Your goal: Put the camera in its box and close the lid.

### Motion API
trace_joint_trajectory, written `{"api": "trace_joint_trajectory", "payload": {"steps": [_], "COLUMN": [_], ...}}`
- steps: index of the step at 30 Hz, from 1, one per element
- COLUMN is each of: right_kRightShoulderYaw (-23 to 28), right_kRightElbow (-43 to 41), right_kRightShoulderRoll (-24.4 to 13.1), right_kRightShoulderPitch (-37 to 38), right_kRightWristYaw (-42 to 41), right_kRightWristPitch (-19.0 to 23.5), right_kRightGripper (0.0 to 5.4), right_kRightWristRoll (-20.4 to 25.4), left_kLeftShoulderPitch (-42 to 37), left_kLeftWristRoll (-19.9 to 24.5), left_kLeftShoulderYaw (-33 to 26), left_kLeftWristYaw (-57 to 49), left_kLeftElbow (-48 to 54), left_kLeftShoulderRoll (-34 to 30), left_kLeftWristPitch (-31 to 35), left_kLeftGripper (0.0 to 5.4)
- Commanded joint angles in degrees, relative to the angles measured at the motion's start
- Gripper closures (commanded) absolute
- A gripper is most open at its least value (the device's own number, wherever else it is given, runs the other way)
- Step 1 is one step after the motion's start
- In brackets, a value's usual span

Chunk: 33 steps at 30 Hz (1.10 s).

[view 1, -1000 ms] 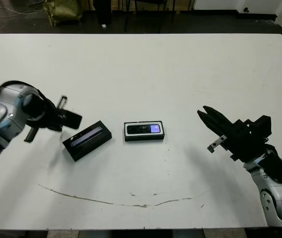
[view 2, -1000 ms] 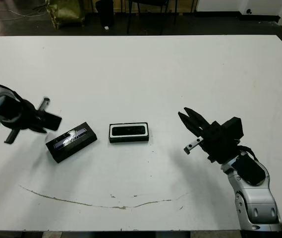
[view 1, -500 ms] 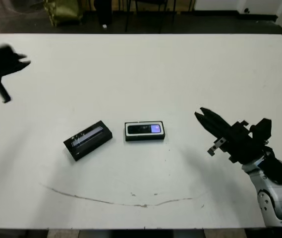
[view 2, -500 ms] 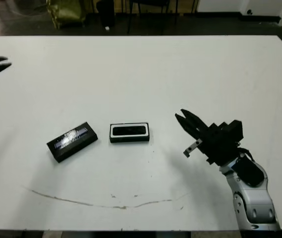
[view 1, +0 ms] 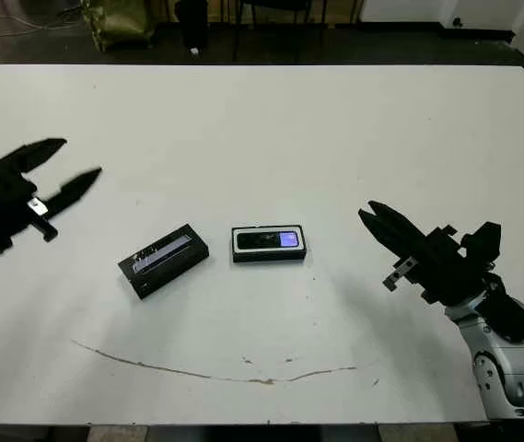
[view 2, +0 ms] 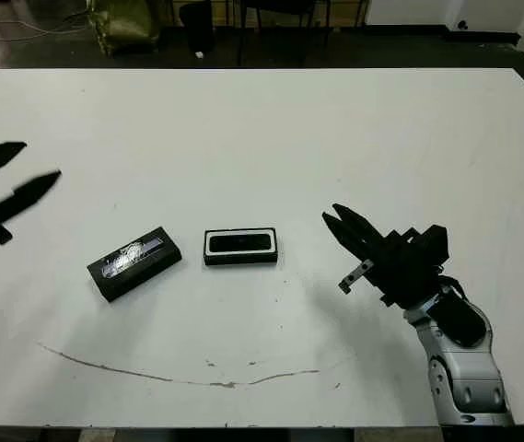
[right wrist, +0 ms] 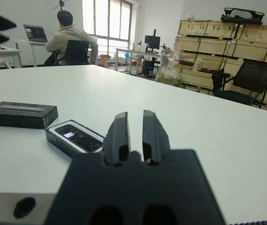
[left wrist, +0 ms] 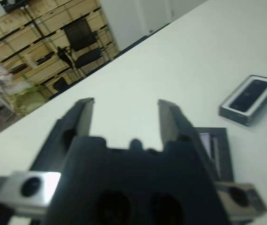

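Observation:
The box [view 1: 269, 244], black with a white lining, lies near the table's middle, and the camera [view 1: 263, 240] rests inside it with its bluish patch up. Left of it lies the lid [view 1: 163, 261], flat on the table and turned at an angle, pale strip on top. My left gripper [view 1: 77, 158] hovers open above the table, up and to the left of the lid and well apart from it. My right gripper [view 1: 368, 211] is shut and empty, pointing toward the box from the right with a clear gap. The right wrist view shows box [right wrist: 77, 137] and lid [right wrist: 20, 114] beyond its fingers [right wrist: 118, 129].
A thin dark scratch line [view 1: 243, 376] curves across the table near its front edge. Beyond the table, a person [right wrist: 70, 40] sits at a desk with their back turned, and stacked crates [right wrist: 227, 33] and chairs stand around.
My left arm, close beside the lid a second ago, swung up and away to the far left, then came partway back with fingers spread. The right gripper crept slightly toward the box.

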<state>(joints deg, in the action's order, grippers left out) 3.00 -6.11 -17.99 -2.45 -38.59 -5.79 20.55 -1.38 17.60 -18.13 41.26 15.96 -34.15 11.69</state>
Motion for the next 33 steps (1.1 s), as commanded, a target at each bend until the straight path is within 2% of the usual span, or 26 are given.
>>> {"api": "trace_joint_trajectory", "payload": {"steps": [1, 7, 12, 16, 26, 33], "right_kRightShoulderYaw": [0.13, -0.12, -0.26, -0.26, -0.36, -0.42], "right_kRightElbow": [0.31, -0.27, -0.72, -1.05, -0.66, -0.61], "right_kRightShoulderRoll": [-0.26, -0.15, -0.19, -0.25, -0.23, -0.27], "right_kRightShoulderPitch": [0.96, 1.33, 1.44, 1.53, 1.46, 1.53], "right_kRightWristYaw": [0.42, 1.05, 1.17, 1.33, 1.39, 1.57], "right_kRightWristPitch": [-0.83, -0.4, 0.19, 0.68, 1.15, 0.9], "right_kRightGripper": [5.4, 5.4, 5.4, 5.4, 5.4, 5.4], "right_kRightWristRoll": [-0.95, -1.2, -0.86, -0.77, -0.77, -1.27], "left_kLeftShoulderPitch": [2.12, 3.37, 3.47, 2.42, 2.16, 3.41], "left_kLeftWristRoll": [0.64, 1.9, 1.79, 3.81, 3.43, 5.72], "left_kLeftShoulderYaw": [1.27, 3.44, 6.24, 8.06, 10.03, 11.0], "left_kLeftWristYaw": [1.3, 3.78, 7.32, 10.97, 13.03, 13.88], "left_kLeftElbow": [-2.56, -6.88, -8.08, -8.9, -12.59, -13.58], "left_kLeftShoulderRoll": [0.89, 1.87, 0.14, -1.04, 0.52, 1.31], "left_kLeftWristPitch": [-2.62, -7.76, -7.78, -5.33, -10.84, -9.81], "left_kLeftGripper": [1.44, 0.01, 0.01, 0.01, 0.01, 0.01]}}
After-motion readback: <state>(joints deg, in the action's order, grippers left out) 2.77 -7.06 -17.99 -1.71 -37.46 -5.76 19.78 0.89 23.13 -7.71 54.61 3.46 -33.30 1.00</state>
